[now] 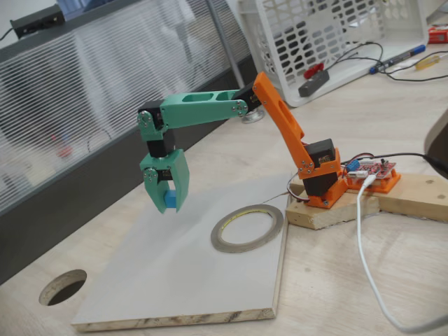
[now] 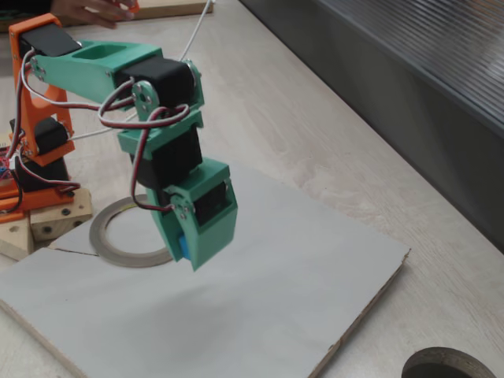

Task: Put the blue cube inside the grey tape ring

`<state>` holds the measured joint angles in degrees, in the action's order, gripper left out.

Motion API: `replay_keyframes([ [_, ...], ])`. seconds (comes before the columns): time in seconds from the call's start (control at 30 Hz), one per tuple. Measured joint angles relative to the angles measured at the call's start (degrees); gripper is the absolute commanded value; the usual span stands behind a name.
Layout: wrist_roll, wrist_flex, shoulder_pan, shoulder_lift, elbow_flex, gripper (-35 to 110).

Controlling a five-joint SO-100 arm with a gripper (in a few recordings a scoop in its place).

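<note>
My green gripper (image 1: pixel 168 201) hangs above the grey board, shut on the small sky-blue cube (image 1: pixel 170 201), which peeks out between the fingers (image 2: pixel 184 247). The grey tape ring (image 1: pixel 247 227) lies flat on the board's right part in a fixed view, to the right of the gripper and apart from it. In another fixed view the tape ring (image 2: pixel 118 250) lies left of and behind the gripper (image 2: pixel 187 250), partly hidden by the arm. The cube is lifted clear of the board.
The grey board (image 1: pixel 161 280) rests on a wooden table. A dark round hole (image 1: pixel 62 286) with a wooden edge sits in the table at the front left. The orange arm base (image 1: pixel 323 183) stands on wooden blocks, with a white cable (image 1: pixel 364 259) and a white basket (image 1: pixel 336 35) behind.
</note>
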<state>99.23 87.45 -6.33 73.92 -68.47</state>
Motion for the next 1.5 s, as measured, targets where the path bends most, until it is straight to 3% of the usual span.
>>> replay_keyframes([
  [0.47, 0.0, 0.09, 0.44, 35.42, -44.91, 18],
  [0.57, 0.09, 0.09, 5.36, 42.28, -52.29, 18],
  [0.73, 0.44, 0.09, 9.49, 45.44, -54.4, 18],
  [1.5, 0.18, 0.09, 10.46, 45.62, -54.4, 19],
])
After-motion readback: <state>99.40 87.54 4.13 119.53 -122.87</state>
